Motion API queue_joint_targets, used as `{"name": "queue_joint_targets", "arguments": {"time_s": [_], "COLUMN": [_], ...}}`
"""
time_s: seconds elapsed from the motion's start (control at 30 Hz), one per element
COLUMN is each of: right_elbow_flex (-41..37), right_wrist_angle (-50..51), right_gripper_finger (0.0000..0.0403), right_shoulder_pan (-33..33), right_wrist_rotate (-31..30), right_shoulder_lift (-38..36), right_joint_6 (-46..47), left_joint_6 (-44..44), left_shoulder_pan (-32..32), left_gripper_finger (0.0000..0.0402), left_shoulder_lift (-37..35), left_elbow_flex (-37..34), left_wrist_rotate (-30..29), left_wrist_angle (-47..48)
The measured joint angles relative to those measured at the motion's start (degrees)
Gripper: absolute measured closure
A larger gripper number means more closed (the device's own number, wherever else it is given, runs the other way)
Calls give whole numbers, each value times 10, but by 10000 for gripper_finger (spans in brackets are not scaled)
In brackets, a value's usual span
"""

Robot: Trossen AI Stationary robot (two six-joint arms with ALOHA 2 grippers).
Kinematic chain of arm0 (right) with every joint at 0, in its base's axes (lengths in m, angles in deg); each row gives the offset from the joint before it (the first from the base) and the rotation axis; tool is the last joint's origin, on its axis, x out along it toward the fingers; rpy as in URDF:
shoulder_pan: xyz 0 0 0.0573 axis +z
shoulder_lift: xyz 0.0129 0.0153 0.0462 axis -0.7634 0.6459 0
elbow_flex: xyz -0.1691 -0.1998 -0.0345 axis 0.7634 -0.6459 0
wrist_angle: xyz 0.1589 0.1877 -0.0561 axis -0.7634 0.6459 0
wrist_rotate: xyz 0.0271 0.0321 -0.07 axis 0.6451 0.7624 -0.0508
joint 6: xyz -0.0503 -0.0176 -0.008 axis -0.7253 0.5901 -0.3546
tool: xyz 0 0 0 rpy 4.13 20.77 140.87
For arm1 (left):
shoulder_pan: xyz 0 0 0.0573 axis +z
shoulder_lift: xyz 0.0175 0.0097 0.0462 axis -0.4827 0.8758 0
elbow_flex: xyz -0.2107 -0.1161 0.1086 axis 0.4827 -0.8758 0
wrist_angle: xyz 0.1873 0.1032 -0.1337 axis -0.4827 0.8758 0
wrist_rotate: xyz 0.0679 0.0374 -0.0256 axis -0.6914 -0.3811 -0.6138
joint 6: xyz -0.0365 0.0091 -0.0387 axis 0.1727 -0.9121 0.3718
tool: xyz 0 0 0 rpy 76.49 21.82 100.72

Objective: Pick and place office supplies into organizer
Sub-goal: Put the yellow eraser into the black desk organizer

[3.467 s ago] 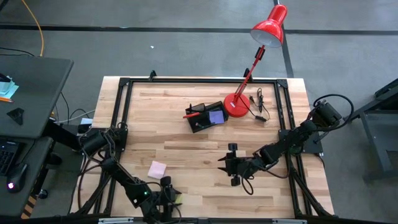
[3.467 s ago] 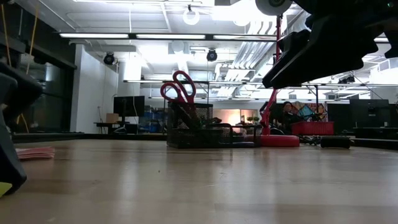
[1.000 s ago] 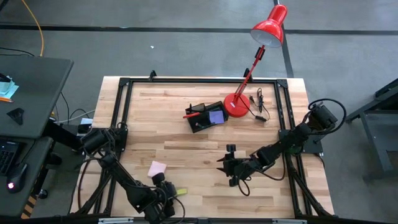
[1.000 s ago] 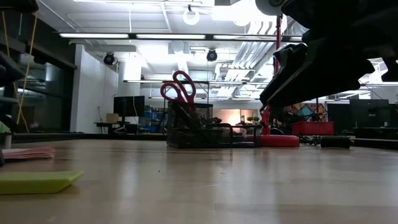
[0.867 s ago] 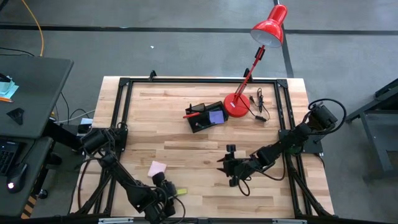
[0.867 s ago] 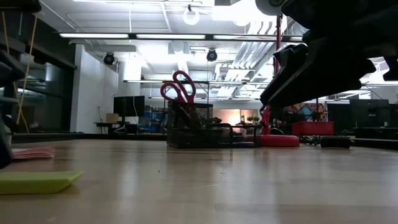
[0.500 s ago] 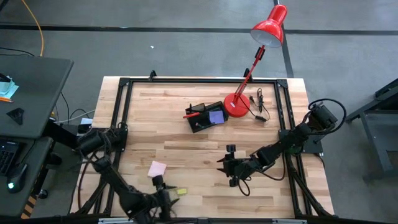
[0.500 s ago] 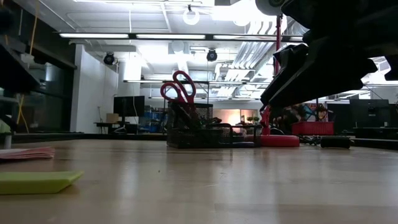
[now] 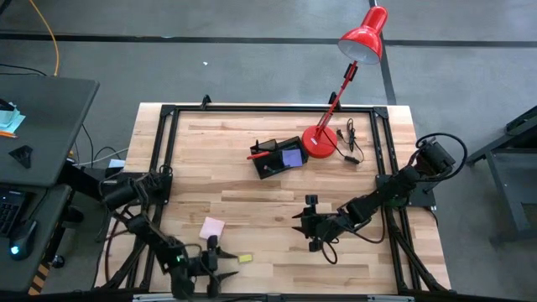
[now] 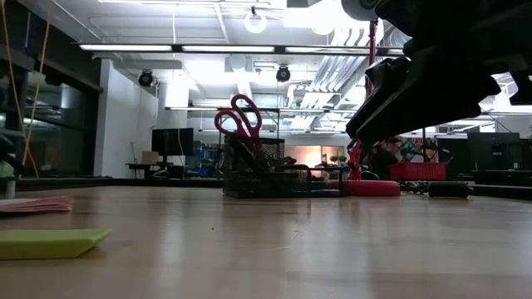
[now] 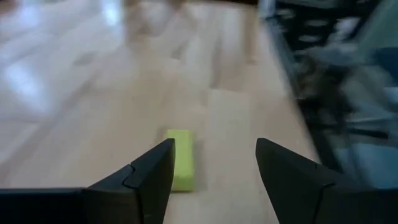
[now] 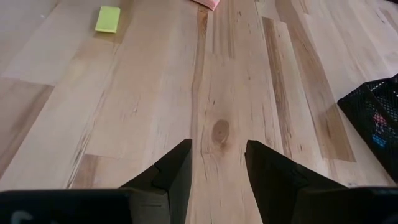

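The left gripper (image 11: 211, 163) has its jaws spread and nothing between them; the yellow pad (image 11: 180, 168) lies flat on the table (image 9: 252, 176) just ahead, untouched. The right gripper (image 12: 217, 163) hovers parted and empty, the organizer (image 9: 278, 157) well beyond it.

So the high cam hangs over the table (image 9: 277, 180) looking straight down, whole top and both arms in frame. The low cam sits right at table-top level, facing level across the wood into the room behind. Each wrist cam rides its arm and looks forward past its own two fingers, close to the wood. The yellow pad (image 9: 244, 258) links almost everything: high, low (image 10: 50, 242), left wrist (image 11: 180, 168) close up, right wrist (image 12: 107, 18) farther off. The black organizer (image 9: 278, 157) shows high, low (image 10: 266, 170) and in the right wrist view (image 12: 373, 115)
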Motion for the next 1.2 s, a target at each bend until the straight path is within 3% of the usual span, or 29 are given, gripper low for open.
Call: {"name": "queue_joint_targets", "arguments": {"time_s": [0.13, 0.33, 0.53, 0.93, 1.2], "right_elbow_flex": [0, 0, 0, 0, 0], "right_wrist_angle": [-1, -1, -1, -1, -1], "right_gripper_finger": [263, 263, 263, 263, 263], "right_shoulder_pan": [0, 0, 0, 0, 0], "right_wrist_rotate": [-1, 0, 0, 1, -3], "right_shoulder_lift": [0, 0, 0, 0, 0], "right_joint_6": [0, 5, 6, 4, 1], "left_joint_6": [-45, -45, -25, 22, -18], "left_shoulder_pan": [11, 49, 77, 91, 98], "left_gripper_finger": [188, 188, 188, 192, 192], "left_shoulder_lift": [0, 0, 0, -2, -3], "left_elbow_flex": [-69, -76, -75, -47, -26], "left_wrist_rotate": [41, 52, 146, 136, 162], "left_wrist_angle": [-142, -152, -123, -24, 30]}}
